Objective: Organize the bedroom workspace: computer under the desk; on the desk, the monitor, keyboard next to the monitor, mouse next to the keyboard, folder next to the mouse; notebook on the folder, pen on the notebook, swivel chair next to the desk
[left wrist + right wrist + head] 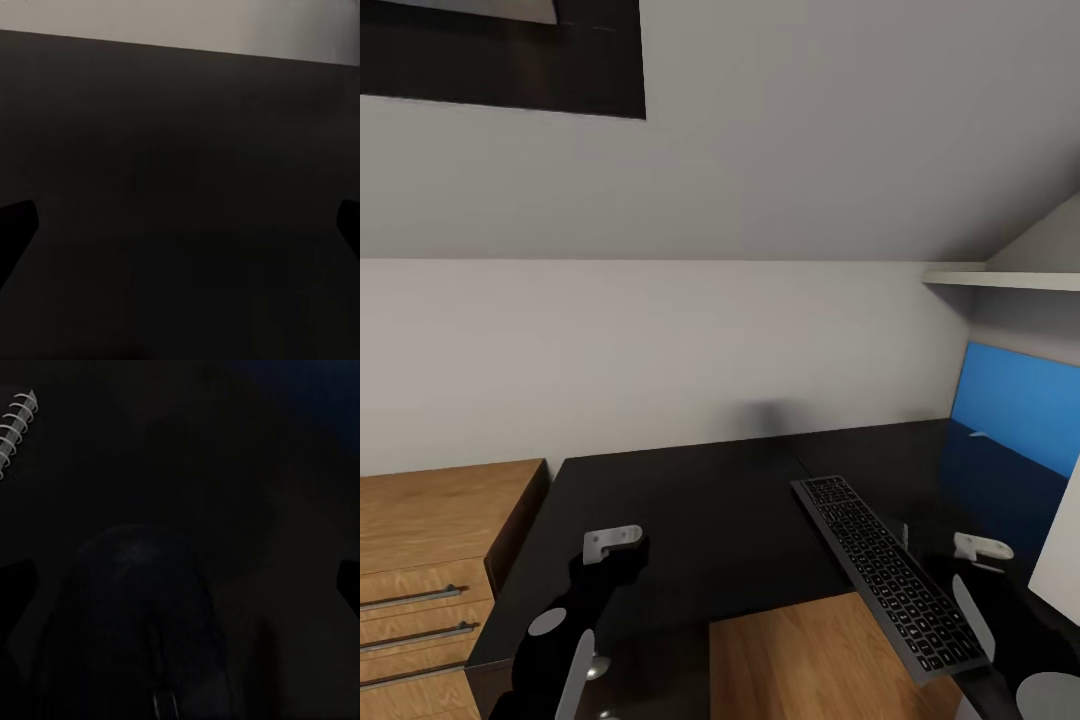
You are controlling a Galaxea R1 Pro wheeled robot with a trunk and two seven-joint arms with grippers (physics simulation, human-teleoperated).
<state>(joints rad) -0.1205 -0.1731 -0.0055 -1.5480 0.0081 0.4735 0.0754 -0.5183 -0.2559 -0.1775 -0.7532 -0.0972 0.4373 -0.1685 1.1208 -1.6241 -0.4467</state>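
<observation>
The right gripper (180, 577), jaws spread wide and empty, is hovering directly over the small rounded black mouse (139, 615), the nearer arm.

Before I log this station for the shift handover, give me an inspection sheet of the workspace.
Surface: glossy black desk, mostly bare.
Job's things: keyboard lies diagonally, near end overhanging the desk edge; mouse close under the right gripper; a spiral binding beside it.
Clutter: nothing seen.
Grippers: left gripper open over the desk; right gripper open above the mouse.
Cables: nothing seen.
Surroundings: wood drawer chest, blue wall panel, grey sloped wall.
</observation>
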